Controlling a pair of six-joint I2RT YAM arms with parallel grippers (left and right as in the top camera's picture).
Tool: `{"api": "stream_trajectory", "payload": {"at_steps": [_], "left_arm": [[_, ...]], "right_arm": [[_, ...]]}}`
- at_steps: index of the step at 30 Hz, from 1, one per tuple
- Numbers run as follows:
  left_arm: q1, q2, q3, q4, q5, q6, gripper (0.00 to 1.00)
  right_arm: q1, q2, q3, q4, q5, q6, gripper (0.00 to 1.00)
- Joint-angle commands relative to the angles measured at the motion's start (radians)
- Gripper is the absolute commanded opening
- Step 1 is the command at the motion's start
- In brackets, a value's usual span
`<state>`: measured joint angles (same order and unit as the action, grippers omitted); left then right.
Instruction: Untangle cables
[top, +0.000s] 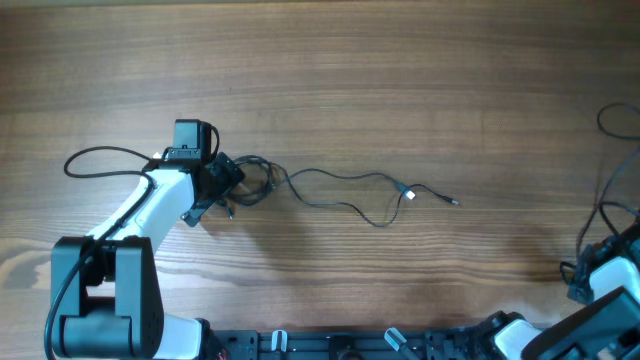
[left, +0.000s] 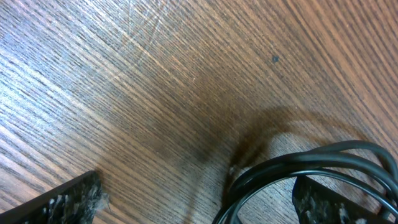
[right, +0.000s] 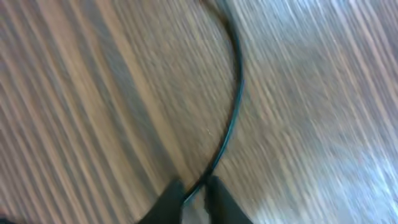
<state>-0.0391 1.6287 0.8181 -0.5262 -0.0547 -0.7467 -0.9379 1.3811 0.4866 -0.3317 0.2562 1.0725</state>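
Left claw (left: 196, 202) released over knotted bundle of thin black cables (left: 311, 160) on wooden counter (top: 400, 80). Right claw (right: 194, 191) clenched on separate thin black cord (right: 235, 93).

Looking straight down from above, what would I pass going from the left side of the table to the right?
Looped black arm wire → left gripper → knotted cable bundle → long loose cable → small plug end → thin black cord at the far right edge.

The cables (top: 375, 178) lie mid-table (top: 400, 80), trailing right from the left hand (top: 226, 188) (bundle end there).
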Motion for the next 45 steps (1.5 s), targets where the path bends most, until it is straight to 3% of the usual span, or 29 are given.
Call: {"api": "stream_trajectory", "payload": {"at_steps": [1,7,11,15,23,24,25,27,29,32,36,38,45], "left_arm": [[0.004,0.015,-0.016,0.003,0.028,-0.018,1.00],[0.004,0.015,-0.016,0.003,0.028,-0.018,1.00],[0.004,0.015,-0.016,0.003,0.028,-0.018,1.00],[0.004,0.015,-0.016,0.003,0.028,-0.018,1.00],[0.004,0.015,-0.016,0.003,0.028,-0.018,1.00],[0.004,0.015,-0.016,0.003,0.028,-0.018,1.00],[0.004,0.015,-0.016,0.003,0.028,-0.018,1.00],[0.004,0.015,-0.016,0.003,0.028,-0.018,1.00],[0.004,0.015,-0.016,0.003,0.027,-0.018,1.00],[0.004,0.015,-0.016,0.003,0.028,-0.018,1.00],[0.004,0.015,-0.016,0.003,0.027,-0.018,1.00],[0.004,0.015,-0.016,0.003,0.028,-0.018,1.00],[0.004,0.015,-0.016,0.027,0.027,-0.018,1.00]], "right_arm": [[0.000,0.146,-0.059,0.058,-0.061,-0.076,0.04],[0.000,0.220,-0.059,0.299,-0.061,-0.222,0.04],[0.000,0.219,-0.055,0.569,-0.076,-0.321,0.04],[0.000,0.220,-0.010,0.674,-0.077,-0.343,0.04],[0.000,0.220,0.188,0.754,-0.074,-0.607,0.04],[0.001,0.220,0.212,0.732,-0.074,-0.622,0.17],[0.002,0.220,0.233,0.702,-0.080,-0.630,0.49],[0.003,0.219,0.250,0.654,-0.121,-0.638,0.70],[0.010,0.218,0.250,0.606,-0.213,-0.647,1.00],[0.044,0.218,0.249,0.537,-0.388,-0.642,1.00],[0.145,0.218,0.249,0.446,-0.652,-0.479,1.00],[0.213,0.218,0.249,0.406,-0.768,-0.467,1.00],[0.516,0.218,0.249,0.156,-0.963,-0.475,1.00]]}}
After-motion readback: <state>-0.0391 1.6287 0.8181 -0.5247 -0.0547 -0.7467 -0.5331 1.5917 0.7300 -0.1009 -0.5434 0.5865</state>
